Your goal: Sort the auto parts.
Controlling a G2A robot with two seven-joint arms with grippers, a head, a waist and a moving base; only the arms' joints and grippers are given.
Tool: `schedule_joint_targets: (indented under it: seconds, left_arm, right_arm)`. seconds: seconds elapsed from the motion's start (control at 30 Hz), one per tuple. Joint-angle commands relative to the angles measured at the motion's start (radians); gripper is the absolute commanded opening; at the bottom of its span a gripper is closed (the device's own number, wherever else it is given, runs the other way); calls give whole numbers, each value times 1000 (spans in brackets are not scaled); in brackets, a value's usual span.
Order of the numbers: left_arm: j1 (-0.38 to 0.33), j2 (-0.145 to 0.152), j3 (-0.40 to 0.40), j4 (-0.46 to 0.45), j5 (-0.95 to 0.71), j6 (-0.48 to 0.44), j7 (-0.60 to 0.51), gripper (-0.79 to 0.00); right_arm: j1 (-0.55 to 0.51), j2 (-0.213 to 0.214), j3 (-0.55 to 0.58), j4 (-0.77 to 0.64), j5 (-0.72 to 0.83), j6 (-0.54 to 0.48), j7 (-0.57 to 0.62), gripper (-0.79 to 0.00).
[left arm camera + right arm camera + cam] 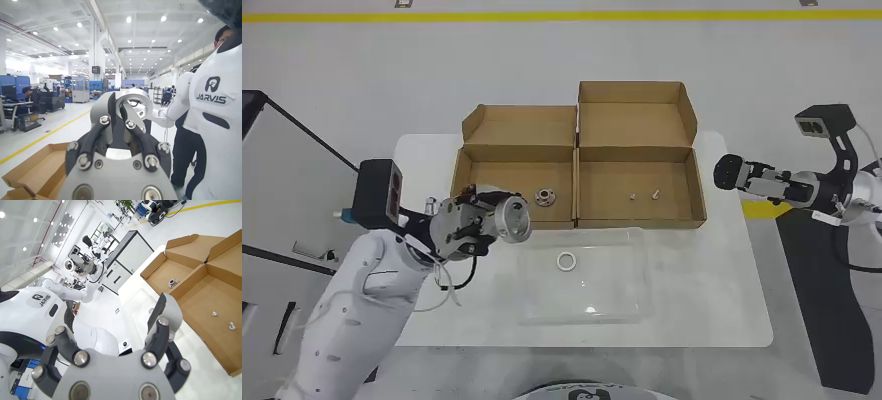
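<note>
My left gripper (500, 219) (118, 108) hangs above the table's left part, just in front of the left cardboard box (470, 165). It is shut on a silver metal ring part (513, 217) (140, 103), one finger inside the hole and one outside. A small silver flange (543, 196) (173, 282) lies in that left box. Two bolts (634, 195) (214, 313) lie in the right box (697, 190) (191, 302). A white ring (567, 262) rests in the clear tray (627, 300). My right gripper (724, 172) (113, 313) is open and empty beyond the table's right side.
Both boxes stand side by side at the back of the white table (722, 300), lids folded back. The clear tray sits in front of them at the middle. A dark-framed cabinet (282, 190) stands left of the table.
</note>
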Motion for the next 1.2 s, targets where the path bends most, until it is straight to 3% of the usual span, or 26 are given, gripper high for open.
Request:
schedule_joint_targets:
  seconds: [0.0,0.47,1.17]
  left_arm:
    - [7,-2,-12,-5,-7,-9,16,-785]
    - [24,-17,-62,-55,-144,-51,107,-785]
    - [34,-20,-91,-73,-209,-51,91,-785]
  right_arm:
    - [0,0,0,0,0,0,0,0]
    - [0,0,0,0,0,0,0,0]
    - [0,0,0,0,0,0,0,0]
